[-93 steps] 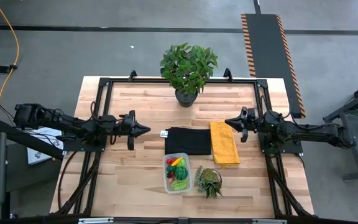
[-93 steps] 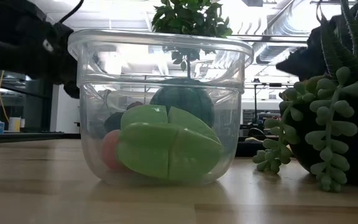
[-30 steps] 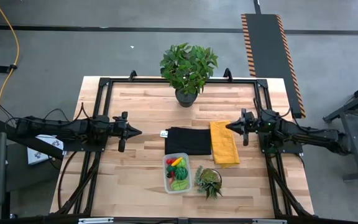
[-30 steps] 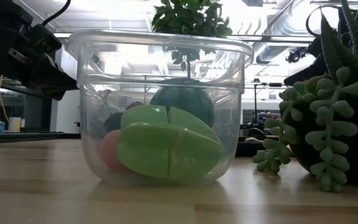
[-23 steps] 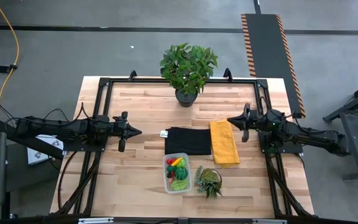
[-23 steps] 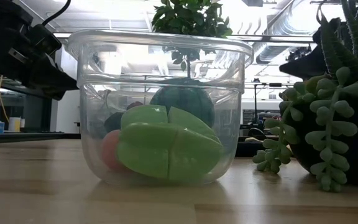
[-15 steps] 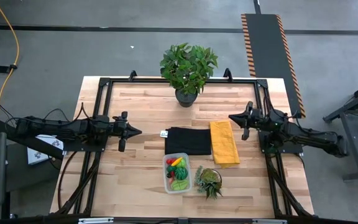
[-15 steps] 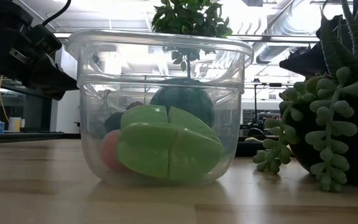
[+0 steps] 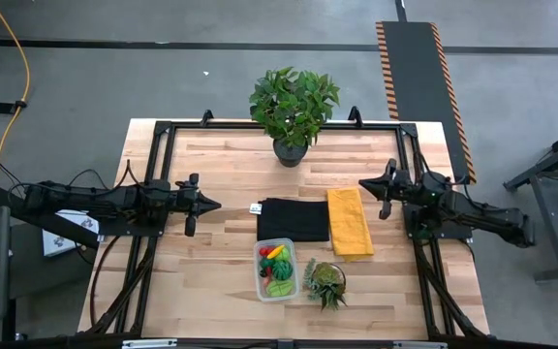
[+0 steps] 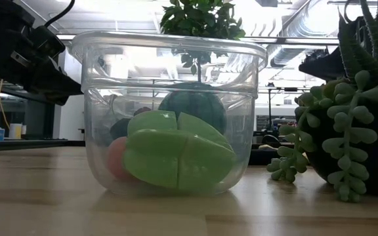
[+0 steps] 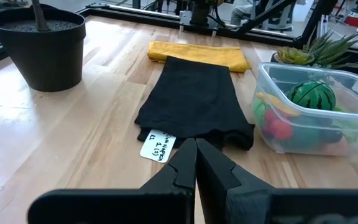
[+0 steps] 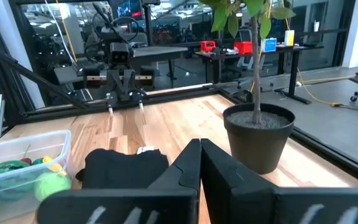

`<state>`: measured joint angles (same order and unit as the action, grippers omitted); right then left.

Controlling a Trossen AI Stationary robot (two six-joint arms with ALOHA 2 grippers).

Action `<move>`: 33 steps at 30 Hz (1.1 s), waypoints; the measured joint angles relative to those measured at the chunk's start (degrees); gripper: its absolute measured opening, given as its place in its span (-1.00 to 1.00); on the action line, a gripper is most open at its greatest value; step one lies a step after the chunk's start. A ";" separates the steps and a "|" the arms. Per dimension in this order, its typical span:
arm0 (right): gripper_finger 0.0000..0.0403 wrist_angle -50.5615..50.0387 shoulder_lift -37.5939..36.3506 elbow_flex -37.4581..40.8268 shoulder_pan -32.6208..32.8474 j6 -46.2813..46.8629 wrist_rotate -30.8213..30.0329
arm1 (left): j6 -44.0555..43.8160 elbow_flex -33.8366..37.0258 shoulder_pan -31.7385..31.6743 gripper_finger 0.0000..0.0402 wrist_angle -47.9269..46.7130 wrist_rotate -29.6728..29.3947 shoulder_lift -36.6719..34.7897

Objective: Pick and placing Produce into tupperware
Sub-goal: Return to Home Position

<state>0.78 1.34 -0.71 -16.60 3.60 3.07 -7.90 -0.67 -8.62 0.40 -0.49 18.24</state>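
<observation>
Produce [image 9: 277,262] sits inside tupperware [image 10: 176,40], near front edge of table [image 9: 201,281], long axis front-to-back. Left gripper [image 9: 216,205]: fingers pressed together, empty. Right gripper [image 9: 363,182]: same. Tupperware lies between arms, ahead of both tips; left nearer. I judge no pick pending, only homing.

Overhead: bright, even light over the table [image 9: 211,165]; only short, soft shadows beside things.
Low view: strongly backlit by ceiling lights [image 10: 268,13]; the tupperware [image 10: 169,40] rim glares white, and my arm [image 10: 18,46] is a dark silhouette.
Left wrist: soft sheen on the wood; faint shadow along the black cloth [image 11: 194,99].
Right wrist: the glass wall [image 12: 42,37] carries reflections.
</observation>
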 joint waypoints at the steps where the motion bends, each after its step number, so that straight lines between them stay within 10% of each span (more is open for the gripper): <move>1: -1.00 -0.02 -0.27 0.00 0.00 0.00 0.02 | 0.03 0.00 0.00 -1.00 0.00 0.00 0.00; 33: -1.00 0.09 -0.57 0.00 14.49 5.92 1.28 | 0.02 0.00 0.00 -1.00 0.00 1.00 0.00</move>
<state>0.86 0.78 -0.71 -2.11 9.51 4.35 -7.89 -0.67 -8.62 0.40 0.50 18.24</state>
